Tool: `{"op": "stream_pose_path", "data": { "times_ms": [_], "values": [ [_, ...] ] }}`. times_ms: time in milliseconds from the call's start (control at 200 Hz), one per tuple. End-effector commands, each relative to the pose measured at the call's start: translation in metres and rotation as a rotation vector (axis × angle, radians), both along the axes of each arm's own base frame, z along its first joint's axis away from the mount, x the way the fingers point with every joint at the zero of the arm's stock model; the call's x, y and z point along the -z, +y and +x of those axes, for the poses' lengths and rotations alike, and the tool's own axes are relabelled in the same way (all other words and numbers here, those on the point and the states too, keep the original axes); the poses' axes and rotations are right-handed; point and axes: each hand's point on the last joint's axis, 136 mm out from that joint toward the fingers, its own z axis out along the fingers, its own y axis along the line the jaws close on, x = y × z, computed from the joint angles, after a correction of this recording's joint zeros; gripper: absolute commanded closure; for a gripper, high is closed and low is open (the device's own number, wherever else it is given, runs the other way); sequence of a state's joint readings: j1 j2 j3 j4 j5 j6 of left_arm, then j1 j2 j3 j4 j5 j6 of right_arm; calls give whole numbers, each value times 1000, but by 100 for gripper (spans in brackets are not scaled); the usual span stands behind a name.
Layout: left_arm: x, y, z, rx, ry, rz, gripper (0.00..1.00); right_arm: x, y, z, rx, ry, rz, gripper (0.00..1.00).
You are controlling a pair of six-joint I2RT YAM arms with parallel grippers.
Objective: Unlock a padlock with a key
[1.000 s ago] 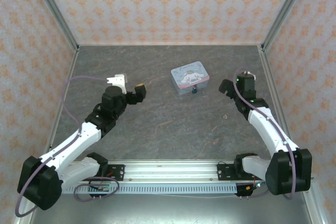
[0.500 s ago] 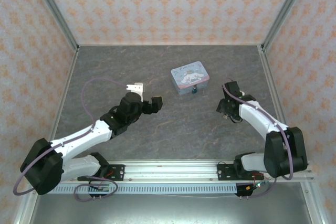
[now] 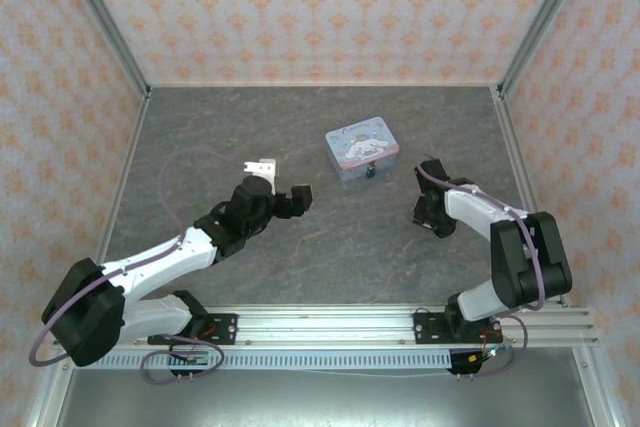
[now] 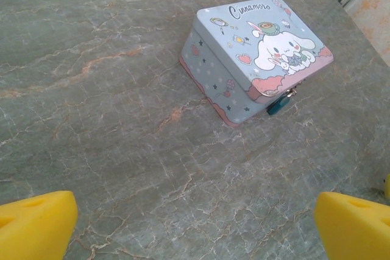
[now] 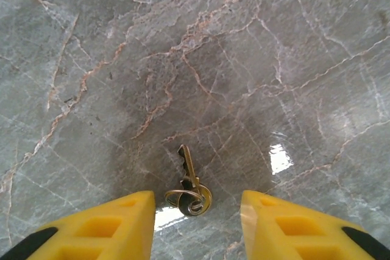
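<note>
The padlock (image 4: 277, 105) is a tiny teal body hanging at the latch of the tin (image 4: 256, 71), on the long side facing the arms. From my overhead feed the padlock (image 3: 371, 172) sits at the tin's (image 3: 362, 150) near side, and the tin stands closed on the bench (image 3: 330, 247), right of the middle and closer to the far edge than the near one.

The key (image 5: 186, 164) lies flat on the bench on a small ring, in the right half, well apart from the tin and nearer the right edge. Its blade points away from the right wrist camera.

My right end effector (image 5: 196, 204) is low over the key, fingers apart, with the ring lying between the two yellow fingertips (image 5: 137, 211). I cannot tell whether they touch the ring. Overhead, it (image 3: 432, 215) is to the near right of the tin.

My left end effector (image 4: 195, 229) is spread wide and holds nothing, aimed at the tin from the left. Overhead it (image 3: 300, 197) hangs above the middle of the bench.
</note>
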State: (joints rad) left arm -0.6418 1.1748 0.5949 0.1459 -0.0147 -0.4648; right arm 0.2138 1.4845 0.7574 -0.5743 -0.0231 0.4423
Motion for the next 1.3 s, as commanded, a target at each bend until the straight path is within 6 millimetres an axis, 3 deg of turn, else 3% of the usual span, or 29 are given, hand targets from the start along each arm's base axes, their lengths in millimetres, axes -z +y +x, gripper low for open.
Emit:
{"op": "stream_pose_path", "data": {
  "times_ms": [0,460,806,1116,1296],
  "values": [
    [-10,-10,5,11,-15,-25,0,5,0,2,11,1,-11,61],
    [-10,-15,6,17,-4,-13,0,11,2,0,1,13,5,80],
    [-10,-11,5,2,0,4,0,2,4,1,-17,-13,13,100],
    [-22,-7,2,-27,-1,-54,0,-16,17,11,-59,-117,93,100],
    [-31,-11,-2,-55,42,-165,0,-44,37,22,-144,-251,196,100]
  ]
}}
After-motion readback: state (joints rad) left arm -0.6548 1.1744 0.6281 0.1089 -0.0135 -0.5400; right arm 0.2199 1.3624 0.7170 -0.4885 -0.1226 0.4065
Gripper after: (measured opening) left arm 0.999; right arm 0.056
